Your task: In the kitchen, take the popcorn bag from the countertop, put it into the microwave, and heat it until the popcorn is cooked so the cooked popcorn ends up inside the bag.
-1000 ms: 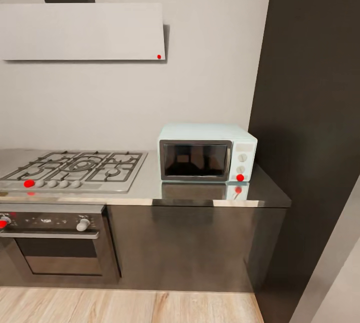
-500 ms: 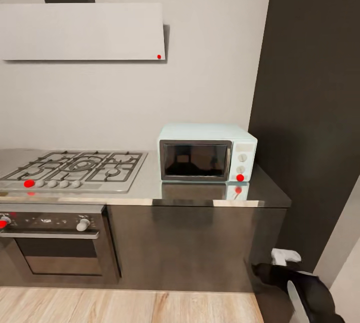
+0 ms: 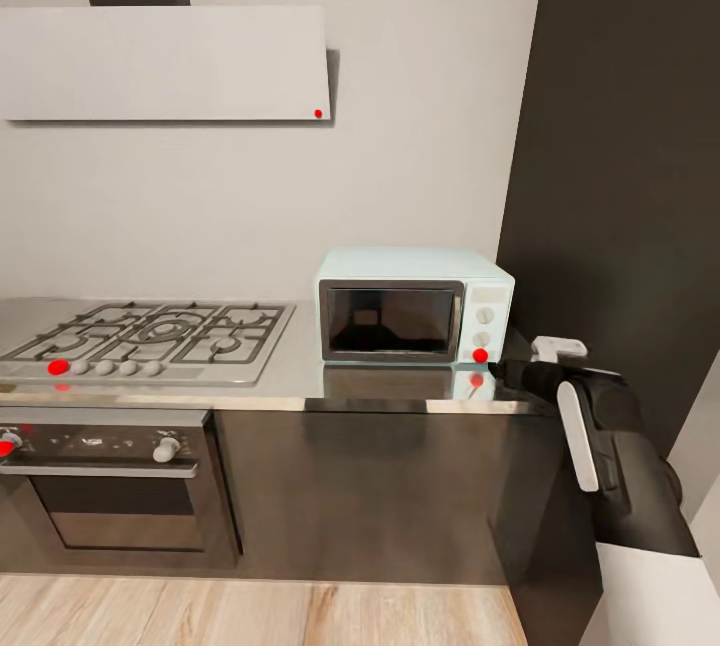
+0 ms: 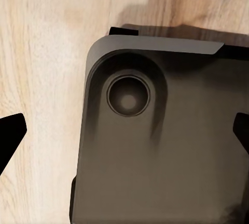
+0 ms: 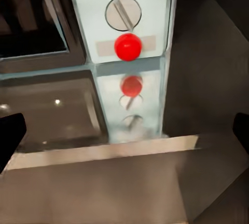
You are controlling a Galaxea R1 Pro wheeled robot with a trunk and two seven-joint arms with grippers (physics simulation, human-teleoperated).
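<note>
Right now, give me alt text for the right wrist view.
Close view of the microwave control panel: a white knob above a round red light, both mirrored in the steel countertop. The door looks closed, and two dark fingertips flank the frame.

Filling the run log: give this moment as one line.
right gripper: open, raised beside microwave red button | door: shut | left gripper: open above floor | popcorn bag: unseen

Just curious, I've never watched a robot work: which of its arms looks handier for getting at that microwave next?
The right, probably. Its gripper is raised at the countertop edge beside the microwave, and its wrist camera faces the red button. The left wrist camera looks down at wood floor.
</note>
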